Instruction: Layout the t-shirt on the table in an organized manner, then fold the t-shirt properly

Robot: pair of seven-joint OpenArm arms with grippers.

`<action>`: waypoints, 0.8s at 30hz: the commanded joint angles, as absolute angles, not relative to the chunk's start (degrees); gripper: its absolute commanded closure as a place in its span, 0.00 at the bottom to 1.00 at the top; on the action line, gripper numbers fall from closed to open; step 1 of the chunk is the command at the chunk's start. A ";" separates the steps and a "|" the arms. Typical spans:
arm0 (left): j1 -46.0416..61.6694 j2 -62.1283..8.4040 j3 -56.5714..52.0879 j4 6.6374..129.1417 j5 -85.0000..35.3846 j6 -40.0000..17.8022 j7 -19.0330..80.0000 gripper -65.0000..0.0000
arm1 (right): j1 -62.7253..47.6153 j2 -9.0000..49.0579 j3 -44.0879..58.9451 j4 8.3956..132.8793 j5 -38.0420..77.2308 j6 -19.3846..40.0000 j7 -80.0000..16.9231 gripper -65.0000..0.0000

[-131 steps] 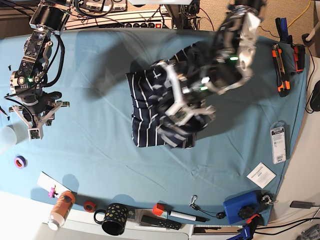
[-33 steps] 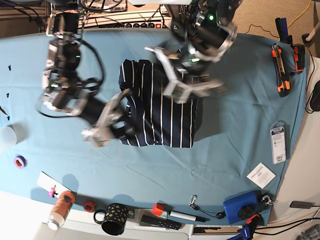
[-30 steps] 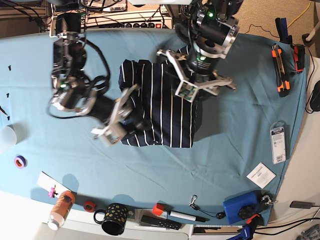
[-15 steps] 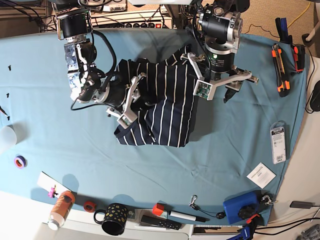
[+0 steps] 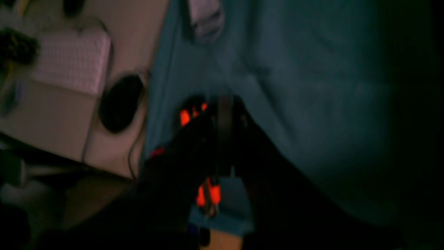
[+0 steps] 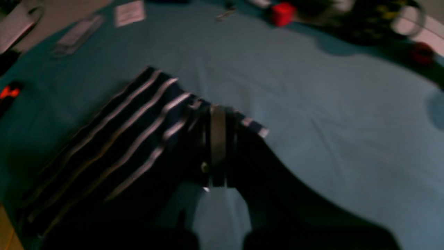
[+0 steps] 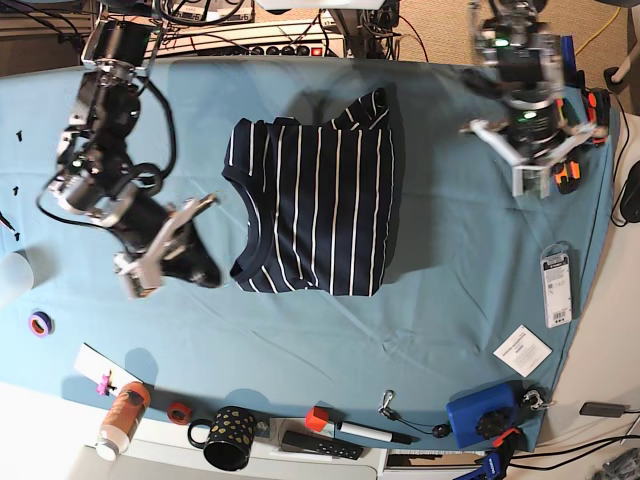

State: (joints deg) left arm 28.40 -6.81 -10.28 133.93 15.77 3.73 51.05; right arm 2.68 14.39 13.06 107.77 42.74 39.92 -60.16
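A: Claws?

B: Both of mine pinched right shut and empty. Left claw (image 5: 223, 114) hangs over bare table (image 7: 450, 300) near its edge, orange tools (image 5: 189, 116) just beside it. Right claw (image 6: 218, 118) sits beside the shirt (image 7: 320, 205), collar side, not touching it as far as I can tell from above.

A: Shirt?

B: Mid-table, a rough rectangle, looks doubled over, with one corner bunched at the far end. I'd say it's not laid out yet.

A: Risks?

B: If I go in with the jaws shut, I'd just shove the cloth and wrinkle it more. If I pinch too deep, I could catch both layers, or the table cover too, and drag everything. A careless swing of my left could knock those tools off the edge.
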 commanded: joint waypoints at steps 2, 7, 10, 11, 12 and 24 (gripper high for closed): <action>29.45 -7.01 -14.52 135.00 10.94 1.32 49.95 1.00 | 3.31 14.92 15.38 108.81 46.02 40.00 -63.35 1.00; 31.86 -7.01 -21.56 135.00 -2.13 -1.58 54.02 1.00 | -1.02 14.92 19.53 109.58 51.99 40.00 -70.59 1.00; 34.00 -7.01 -23.55 135.00 -5.61 -1.54 59.35 1.00 | -6.17 14.92 21.61 112.64 52.05 40.00 -71.83 1.00; 34.92 -7.01 -23.90 135.00 -6.17 -1.61 60.45 1.00 | -8.05 14.92 22.22 114.04 52.03 40.00 -71.92 1.00; 35.83 -7.01 -24.05 135.00 -6.28 -1.63 61.12 1.00 | -9.91 14.92 22.76 115.57 52.05 40.00 -72.05 1.00; 50.41 -6.98 -24.14 135.00 -6.85 -1.96 64.97 1.00 | -30.92 14.94 23.75 123.55 52.03 40.00 -78.91 1.00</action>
State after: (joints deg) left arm 49.74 -6.70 -23.81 133.93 -6.90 -2.00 65.10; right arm -30.87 14.28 23.46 122.65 50.96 39.92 -79.55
